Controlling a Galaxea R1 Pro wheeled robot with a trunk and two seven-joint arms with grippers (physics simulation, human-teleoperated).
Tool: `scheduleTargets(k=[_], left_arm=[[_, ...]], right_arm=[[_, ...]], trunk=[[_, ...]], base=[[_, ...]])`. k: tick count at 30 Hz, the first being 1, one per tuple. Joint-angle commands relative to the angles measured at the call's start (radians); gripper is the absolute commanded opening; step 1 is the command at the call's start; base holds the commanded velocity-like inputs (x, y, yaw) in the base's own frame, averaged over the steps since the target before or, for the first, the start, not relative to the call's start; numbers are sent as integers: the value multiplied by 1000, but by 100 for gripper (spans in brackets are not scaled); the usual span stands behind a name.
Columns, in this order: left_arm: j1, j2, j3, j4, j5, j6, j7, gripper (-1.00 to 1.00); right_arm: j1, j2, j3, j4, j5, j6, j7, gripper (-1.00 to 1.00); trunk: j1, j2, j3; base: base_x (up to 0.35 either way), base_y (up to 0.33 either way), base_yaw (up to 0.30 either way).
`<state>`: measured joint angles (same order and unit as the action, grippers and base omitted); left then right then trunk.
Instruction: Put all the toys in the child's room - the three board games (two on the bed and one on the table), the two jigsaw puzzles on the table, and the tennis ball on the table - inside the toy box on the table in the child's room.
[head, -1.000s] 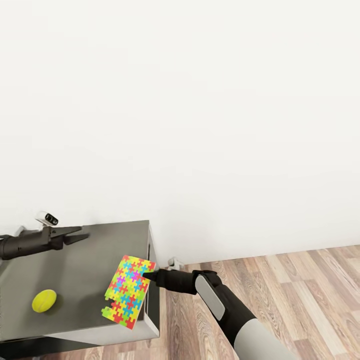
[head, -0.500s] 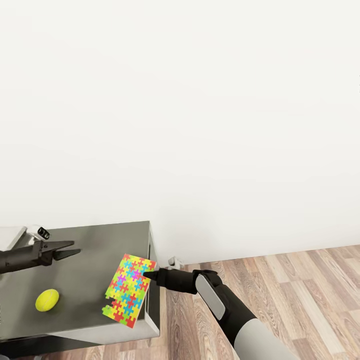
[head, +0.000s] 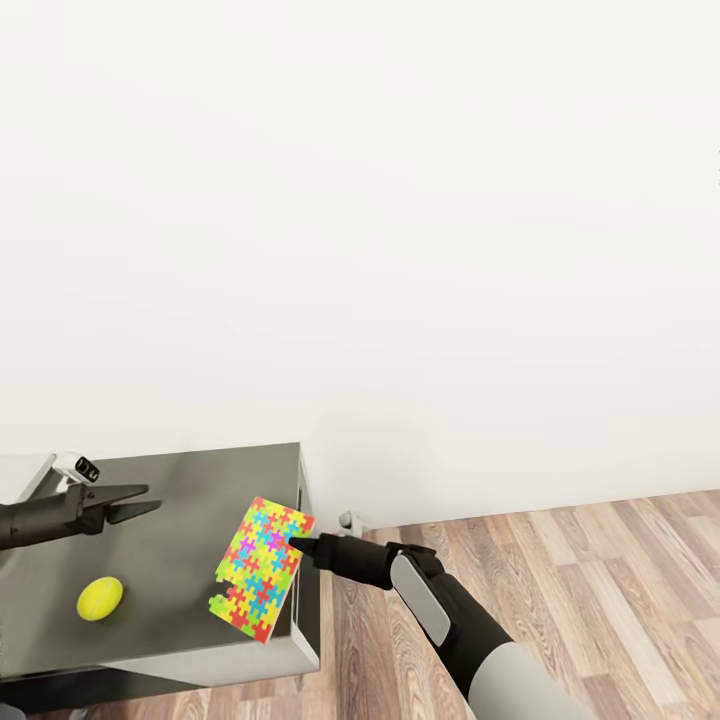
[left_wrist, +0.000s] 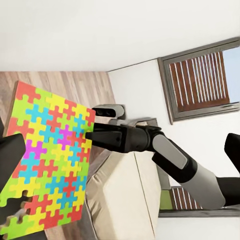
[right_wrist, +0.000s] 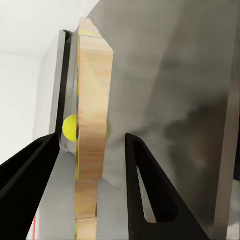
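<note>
dark grey counter (head: 150, 500), white wall: jigsaw puzzle (head: 262, 567), tennis ball (head: 100, 598).
right gripper (head: 296, 542) straddles puzzle edge, unclenched; left gripper (head: 140, 499) spread, empty; pinch squarely before lifting.

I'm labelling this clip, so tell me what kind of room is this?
Probably a child's bedroom: a bright jigsaw puzzle and a tennis ball sit on a grey table, a cream bed lies beyond, with white walls and a wood-plank floor.

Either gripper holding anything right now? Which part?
The right gripper straddles the far edge of the multicoloured jigsaw puzzle board, which is tilted up off the dark grey table; firm contact cannot be told. The left gripper is open and holds nothing.
</note>
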<state>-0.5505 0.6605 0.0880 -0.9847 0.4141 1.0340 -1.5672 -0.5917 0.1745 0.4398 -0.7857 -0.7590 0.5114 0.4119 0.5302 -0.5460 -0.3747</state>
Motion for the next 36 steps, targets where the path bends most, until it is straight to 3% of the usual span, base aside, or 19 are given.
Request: scheduleTargets(k=[1,21,28,36], left_arm=[[0,1,-1,0,0,11,-4,100],[1,0,-1,0,0,12,-4,100],[1,-1,-2,0,0,12,-4,100],[1,-3,-2,-2,0,12,-4,100]], right_arm=[[-1,0,0,-1,-5,5,0,-100],[2,0,-7,-12,-2,0,0,-100],[1,0,-6,-82,2,-2,-1,-100],[0,0,-7,-91,6,-2,1,-100]], trunk=[[-4,6,2],[-80,146,65],[-80,146,67],[-80,146,79]], base=[[0,0,0],[0,0,0],[0,0,0],[0,0,0]])
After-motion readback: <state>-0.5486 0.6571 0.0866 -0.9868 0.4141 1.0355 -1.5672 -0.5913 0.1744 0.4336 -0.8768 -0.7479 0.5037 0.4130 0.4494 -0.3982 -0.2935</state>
